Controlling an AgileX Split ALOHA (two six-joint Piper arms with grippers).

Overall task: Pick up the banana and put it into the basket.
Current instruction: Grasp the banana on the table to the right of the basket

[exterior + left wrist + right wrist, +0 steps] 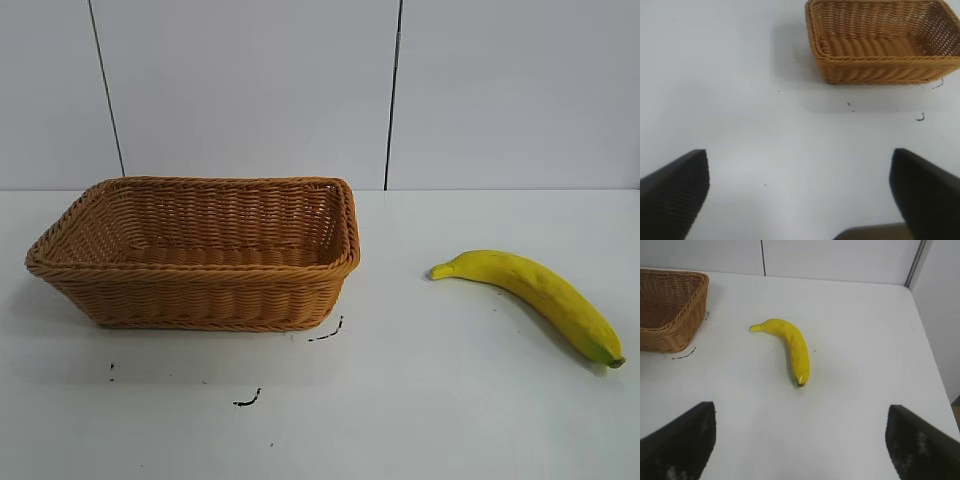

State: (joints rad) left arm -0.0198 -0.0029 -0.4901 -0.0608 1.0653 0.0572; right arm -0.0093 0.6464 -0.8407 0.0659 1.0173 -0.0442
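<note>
The yellow banana (535, 295) lies on the white table at the right; it also shows in the right wrist view (790, 347). The tan wicker basket (200, 255) stands at the left and is empty; it shows in the left wrist view (885, 42) and partly in the right wrist view (667, 310). Neither arm shows in the exterior view. My right gripper (801, 430) is open and empty, well short of the banana. My left gripper (800, 180) is open and empty over bare table, away from the basket.
Small dark marks (248, 400) lie on the table in front of the basket. A white panelled wall (400, 90) stands behind the table. The table's edge (935, 365) runs past the banana in the right wrist view.
</note>
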